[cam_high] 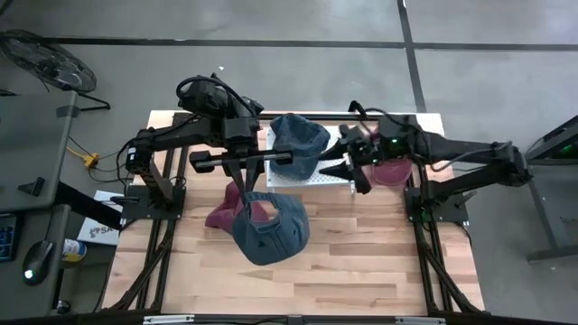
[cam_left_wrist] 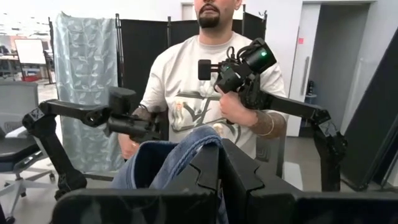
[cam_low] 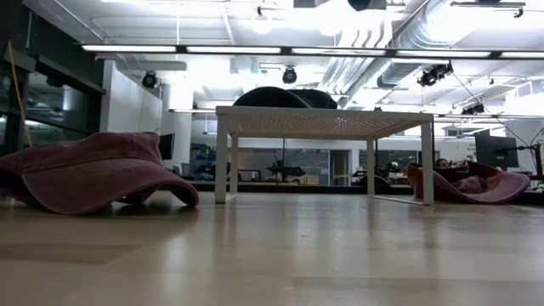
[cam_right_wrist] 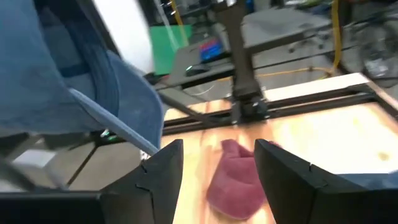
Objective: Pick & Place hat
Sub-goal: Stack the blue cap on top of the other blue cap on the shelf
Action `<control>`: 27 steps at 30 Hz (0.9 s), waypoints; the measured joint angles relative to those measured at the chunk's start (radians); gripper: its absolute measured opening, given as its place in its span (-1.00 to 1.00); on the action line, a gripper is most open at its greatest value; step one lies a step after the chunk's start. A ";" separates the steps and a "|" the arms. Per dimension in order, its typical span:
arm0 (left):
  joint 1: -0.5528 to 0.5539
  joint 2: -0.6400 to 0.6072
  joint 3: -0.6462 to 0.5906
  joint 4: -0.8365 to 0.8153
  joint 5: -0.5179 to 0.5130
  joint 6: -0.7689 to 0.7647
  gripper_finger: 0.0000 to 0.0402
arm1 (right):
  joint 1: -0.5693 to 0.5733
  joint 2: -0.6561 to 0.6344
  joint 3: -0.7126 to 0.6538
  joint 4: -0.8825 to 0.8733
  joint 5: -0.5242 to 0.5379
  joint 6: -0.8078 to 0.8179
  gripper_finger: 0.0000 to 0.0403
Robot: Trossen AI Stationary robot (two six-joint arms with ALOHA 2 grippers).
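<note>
Nearest the front edge of the pale wooden table, a blue denim cap is hanging in the air from the left gripper, crown sagging downward and open side turned up toward the overhead camera. The left wrist view is showing that gripper's dark fingers pressed together on a fold of blue fabric — a firm pinch, nothing loose. Just behind and partly beneath the hanging cap, a maroon cloth cap is lying flat on the wood.

Farther back, a small white perforated stand is sitting across the table's middle, and a second blue denim cap is resting on its top. Judging from the overhead view, the stand lies directly beyond the held cap, away from the front edge, and the left arm is holding still while the right gripper comes toward that cap.

Right of the stand, the right gripper is moving beside its end with fingers part open and holding nothing — its own camera is looking between them down at the maroon cap on the wood. Beyond it, another maroon cloth cap is lying near the right arm.

In front of the table, a person in a pale printed T-shirt is standing, hands on a pair of control arms.
</note>
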 joint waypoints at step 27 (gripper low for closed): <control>0.000 0.000 0.000 0.025 -0.105 0.007 -1.00 | 0.014 0.312 0.000 0.450 -0.391 0.003 -0.04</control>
